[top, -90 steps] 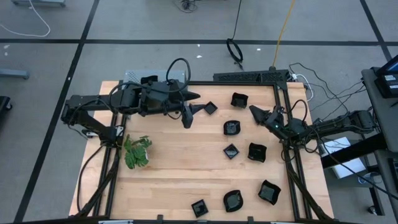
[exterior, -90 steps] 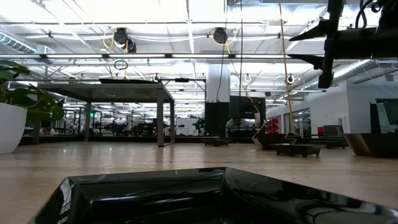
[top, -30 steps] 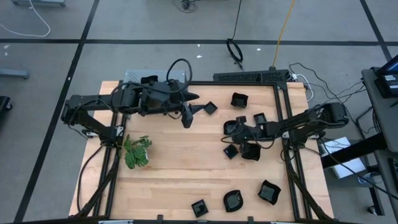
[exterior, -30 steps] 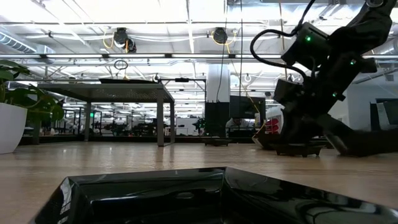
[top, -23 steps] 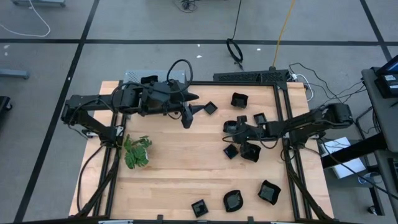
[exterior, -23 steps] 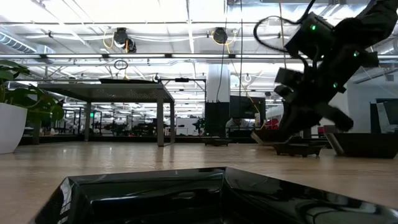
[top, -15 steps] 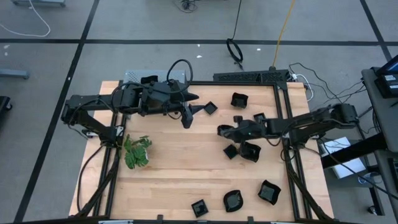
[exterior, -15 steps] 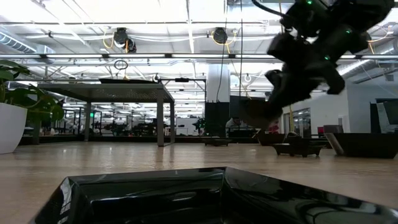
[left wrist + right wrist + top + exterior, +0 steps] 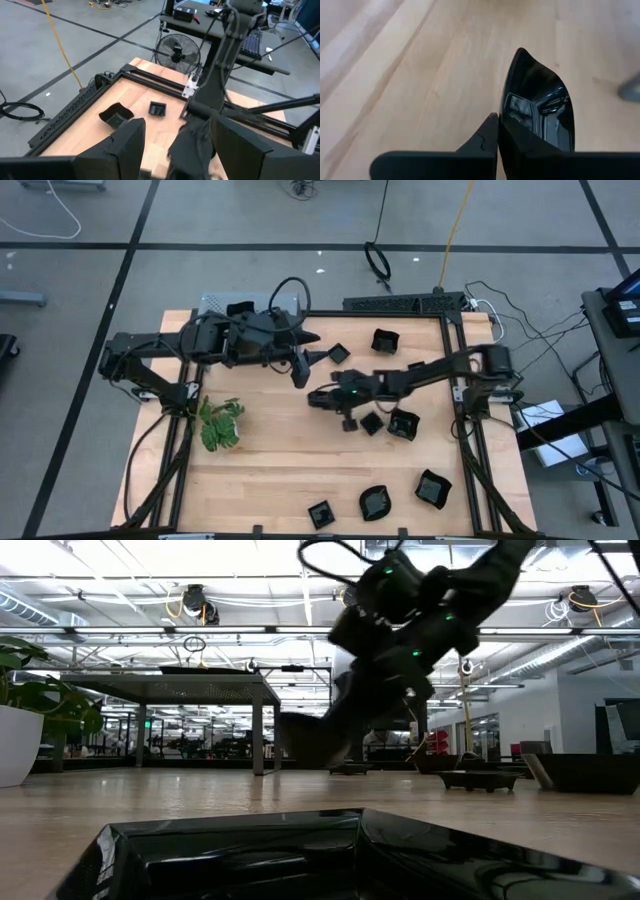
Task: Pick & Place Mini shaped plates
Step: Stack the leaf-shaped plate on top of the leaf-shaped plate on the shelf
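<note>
My right gripper (image 9: 318,397) reaches over the table's middle, shut on one mini shaped plate (image 9: 540,100), a glossy black dish that shows in the low view as a dark shape (image 9: 303,740) above the wood. Other black plates lie flat on the table: two at the far side (image 9: 339,353) (image 9: 384,340), two below the right arm (image 9: 372,423) (image 9: 403,424), and three near the front edge (image 9: 432,488) (image 9: 375,502) (image 9: 320,513). My left gripper (image 9: 318,346) hangs open over the far left part, touching nothing. My right gripper pinches the plate's rim (image 9: 506,116) between its two fingers; one fingertip (image 9: 487,134) lies against the outside of the wall, the other is lost in the dark hollow. The plate juts forward past the fingertips, tilted on edge and lifted clear of the table.
A green leafy plant (image 9: 220,423) stands at the table's left. A grey perforated shelf (image 9: 215,302) sits at the far left corner. Another black plate (image 9: 250,850) lies right before the low camera. Bare wood spreads between the plant and the plates.
My right gripper has come down to the table at the right middle, then risen a little and swept left to the table's middle. The plate it holds has come up off the wood with it and now hangs clear over the middle.
</note>
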`<state>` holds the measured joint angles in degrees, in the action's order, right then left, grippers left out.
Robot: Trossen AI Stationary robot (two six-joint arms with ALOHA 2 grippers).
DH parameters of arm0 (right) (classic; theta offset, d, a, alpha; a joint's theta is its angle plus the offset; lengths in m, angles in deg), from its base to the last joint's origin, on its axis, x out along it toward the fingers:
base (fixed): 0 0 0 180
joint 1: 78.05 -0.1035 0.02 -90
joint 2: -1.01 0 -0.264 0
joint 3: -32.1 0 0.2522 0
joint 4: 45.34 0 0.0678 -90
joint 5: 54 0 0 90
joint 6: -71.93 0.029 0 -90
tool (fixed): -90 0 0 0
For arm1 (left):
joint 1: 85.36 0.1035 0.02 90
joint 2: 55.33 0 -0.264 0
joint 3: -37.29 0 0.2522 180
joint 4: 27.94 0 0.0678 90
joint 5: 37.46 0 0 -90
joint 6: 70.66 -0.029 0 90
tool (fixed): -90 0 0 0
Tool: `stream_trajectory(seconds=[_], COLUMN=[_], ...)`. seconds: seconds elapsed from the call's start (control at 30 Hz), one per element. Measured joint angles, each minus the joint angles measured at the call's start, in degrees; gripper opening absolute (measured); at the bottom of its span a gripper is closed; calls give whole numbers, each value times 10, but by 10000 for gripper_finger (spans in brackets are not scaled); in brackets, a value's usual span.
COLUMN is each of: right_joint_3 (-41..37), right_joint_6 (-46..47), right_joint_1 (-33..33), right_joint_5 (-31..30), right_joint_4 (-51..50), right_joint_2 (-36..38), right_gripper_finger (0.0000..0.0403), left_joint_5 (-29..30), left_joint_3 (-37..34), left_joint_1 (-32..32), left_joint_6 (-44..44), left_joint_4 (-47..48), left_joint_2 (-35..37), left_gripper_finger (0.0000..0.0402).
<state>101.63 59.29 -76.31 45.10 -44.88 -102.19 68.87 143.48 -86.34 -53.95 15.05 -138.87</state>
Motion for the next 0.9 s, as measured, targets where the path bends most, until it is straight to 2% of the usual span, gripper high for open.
stream_trajectory(seconds=[0.27,0.53,0.73,0.9], right_joint_3=[55,56,55,54], right_joint_6=[3,39,94,85], right_joint_1=[-7,-6,-6,-6], right_joint_5=[-2,-3,-5,-45], right_joint_4=[-3,-2,-85,-196], right_joint_2=[-68,-68,0,98], right_gripper_finger=[13,98,151,159], left_joint_5=[0,0,-20,-29], left_joint_3=[0,0,0,0], left_joint_1=[-14,-17,-17,-17], left_joint_6=[0,6,6,-25], left_joint_4=[38,58,81,176], left_joint_2=[0,0,0,0], left_gripper_finger=[227,227,227,227])
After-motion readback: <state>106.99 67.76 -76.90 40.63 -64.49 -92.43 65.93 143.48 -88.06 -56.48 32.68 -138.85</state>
